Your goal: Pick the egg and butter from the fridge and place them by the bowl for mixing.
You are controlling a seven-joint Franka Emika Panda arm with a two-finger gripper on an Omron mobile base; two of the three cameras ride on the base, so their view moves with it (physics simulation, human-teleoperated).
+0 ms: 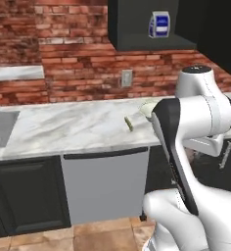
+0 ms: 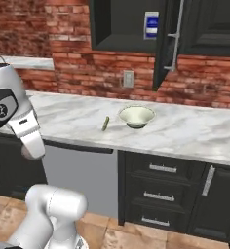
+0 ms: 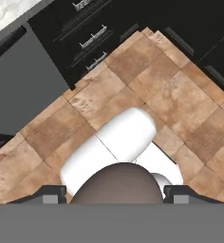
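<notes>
The off-white bowl (image 2: 136, 116) sits on the marble counter (image 2: 63, 119), right of its middle. In the left base view the bowl (image 1: 148, 107) peeks out from behind my folded arm. My gripper (image 3: 115, 195) points down at the tiled floor, above counter height. Its fingertips (image 3: 54, 194) stand wide apart, with the brown egg held between them. The fridge and the butter are out of view.
A small green stick (image 2: 105, 123) lies on the counter left of the bowl. An open upper cabinet holds a blue-and-white carton (image 2: 151, 25), and its door (image 2: 168, 39) swings out above the bowl. A sink (image 1: 0, 130) lies far left. A grey dishwasher (image 1: 105, 184) and dark drawers (image 2: 161, 194) sit below.
</notes>
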